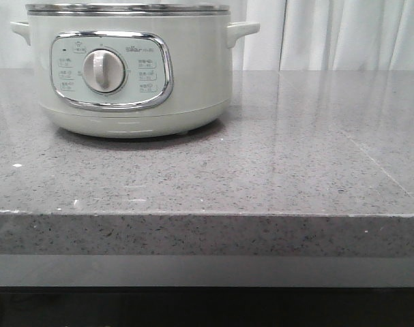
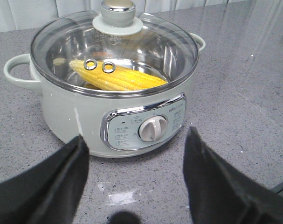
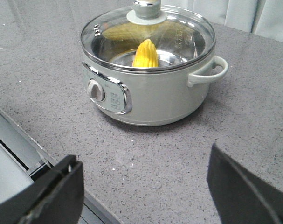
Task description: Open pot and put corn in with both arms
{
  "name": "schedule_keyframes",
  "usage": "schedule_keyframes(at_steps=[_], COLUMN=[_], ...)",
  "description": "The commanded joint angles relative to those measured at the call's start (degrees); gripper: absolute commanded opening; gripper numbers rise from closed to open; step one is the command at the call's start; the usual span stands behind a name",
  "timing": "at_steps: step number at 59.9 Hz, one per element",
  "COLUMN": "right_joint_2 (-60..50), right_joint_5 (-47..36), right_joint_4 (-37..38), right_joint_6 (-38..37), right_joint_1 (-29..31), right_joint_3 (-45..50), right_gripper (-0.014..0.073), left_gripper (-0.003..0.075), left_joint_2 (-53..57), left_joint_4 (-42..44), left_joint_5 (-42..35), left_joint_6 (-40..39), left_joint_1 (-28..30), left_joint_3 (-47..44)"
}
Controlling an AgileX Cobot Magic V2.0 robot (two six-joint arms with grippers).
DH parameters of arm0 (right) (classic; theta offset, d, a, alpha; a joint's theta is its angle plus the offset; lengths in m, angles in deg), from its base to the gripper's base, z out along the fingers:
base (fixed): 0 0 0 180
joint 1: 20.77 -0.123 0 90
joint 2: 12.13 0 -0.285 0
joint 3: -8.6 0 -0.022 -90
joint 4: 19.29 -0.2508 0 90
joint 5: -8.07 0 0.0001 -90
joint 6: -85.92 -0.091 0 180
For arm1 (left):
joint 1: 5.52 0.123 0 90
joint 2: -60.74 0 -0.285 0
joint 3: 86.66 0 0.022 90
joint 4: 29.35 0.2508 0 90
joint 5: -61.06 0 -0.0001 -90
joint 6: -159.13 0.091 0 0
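Lid [image 2: 114,51] blocks pot [image 2: 85,121] — counter [image 1: 295,157] open.

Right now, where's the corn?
Inside the pot, lying on its steel floor under the closed glass lid: the corn shows through the glass in both wrist views. The front view cannot see it.

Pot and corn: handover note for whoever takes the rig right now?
Left gripper: open, empty, facing the pot from the panel side.
Right gripper: open, empty, standing off from the pot.
The corn lies inside the pot, seen through the glass lid, which sits closed on the rim.
Done: corn in, lid on.
Left: nothing visible beyond parking the arms.
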Motion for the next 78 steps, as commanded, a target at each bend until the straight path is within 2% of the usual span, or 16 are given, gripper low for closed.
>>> schedule_keyframes(at_steps=[1,3,12,19,23,58,65,78], right_joint_2=[-0.3,-0.3,-0.3,-0.3,-0.3,0.0,0.0,0.1], right_joint_5=[-4.9,-4.8,-4.6,-4.6,-4.6,-4.6,-4.6,-4.6], right_joint_4=[0.4,0.4,0.4,0.4,0.4,0.4,0.4,0.4], right_joint_6=[0.0,0.0,0.0,0.0,0.0,0.0,0.0,0.0], right_joint_1=[0.4,0.4,0.4,0.4,0.4,0.4,0.4,0.4], right_joint_3=[-1.5,-1.5,-1.5,-1.5,-1.5,-1.5,-1.5,-1.5], right_gripper=[0.0472,0.0426,0.0119,-0.0024,-0.0075,-0.0069,-0.0069,-0.0069], left_gripper=[0.0335,0.03,0.0115,0.0006,-0.002,-0.002,-0.002,-0.002], left_joint_2=[0.2,0.2,0.2,0.2,0.2,0.7,5.4,23.2], left_joint_4=[-0.8,-0.8,-0.8,-0.8,-0.8,-0.8,-0.1,-4.1], left_joint_5=[-5.0,-5.0,-5.0,-5.0,-4.7,-5.7,-10.5,-14.9], left_joint_6=[-0.1,-0.1,-0.1,-0.1,-0.1,-0.1,-0.1,-0.1], left_joint_1=[-0.2,-0.2,-0.2,-0.2,-0.2,-0.3,4.8,20.5], left_joint_3=[1.5,1.5,1.5,1.5,1.5,0.2,-4.3,-18.4])
